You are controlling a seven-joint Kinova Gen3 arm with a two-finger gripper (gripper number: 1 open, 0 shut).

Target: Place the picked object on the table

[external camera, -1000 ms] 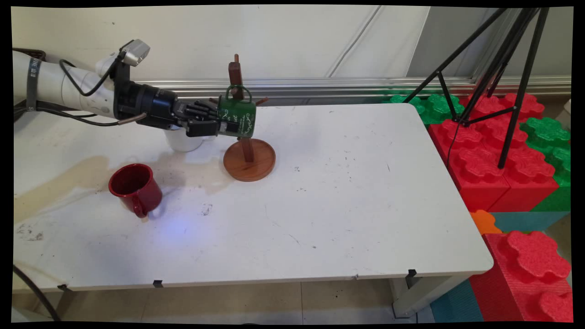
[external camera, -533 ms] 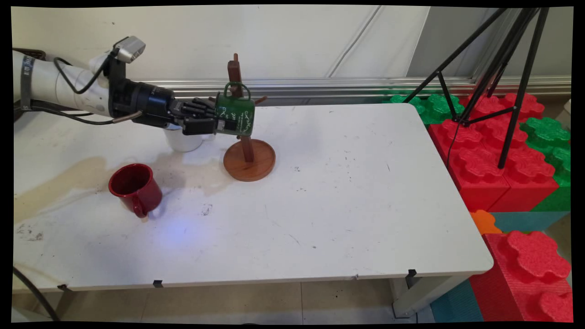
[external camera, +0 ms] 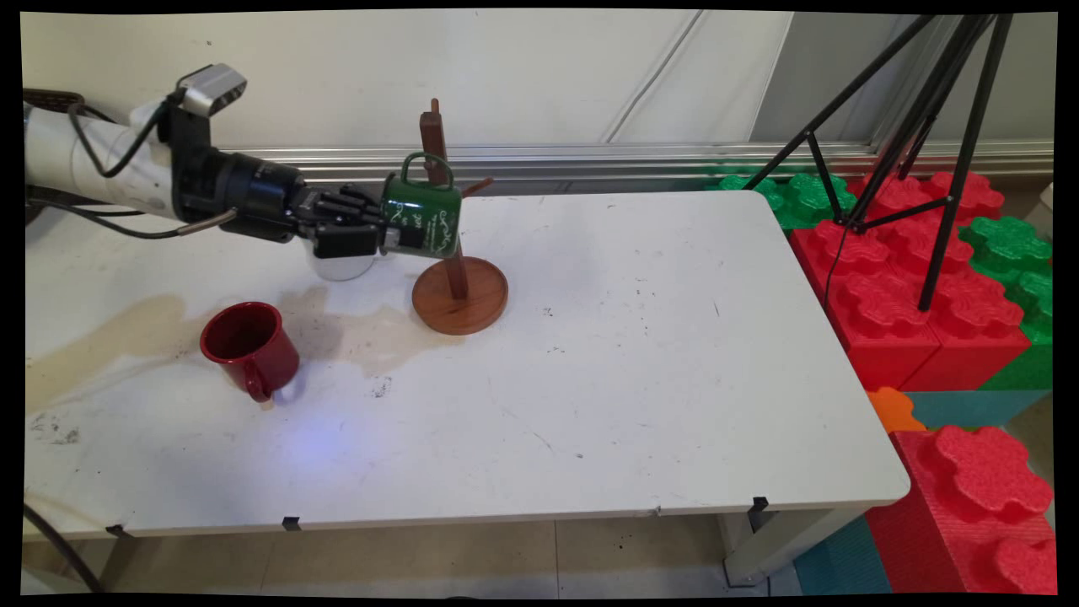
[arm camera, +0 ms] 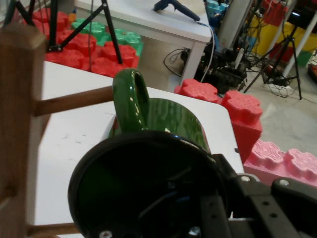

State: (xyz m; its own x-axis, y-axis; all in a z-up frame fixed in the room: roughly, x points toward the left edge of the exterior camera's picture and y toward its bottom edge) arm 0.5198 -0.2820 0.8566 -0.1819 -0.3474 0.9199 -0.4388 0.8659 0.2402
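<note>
Desk: wooden mug tree near the middle. End effector pinches green mug by its rim, on its side, handle up, beside the tree's peg, not hung. Red mug stands nearer, left.

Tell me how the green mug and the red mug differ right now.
The green mug is held in the air on its side by the gripper, beside the wooden mug tree; the red mug stands upright on the table, untouched. The green mug carries white lettering and its handle points up; the red mug is plain, its handle towards the camera. Both are handled mugs.
</note>
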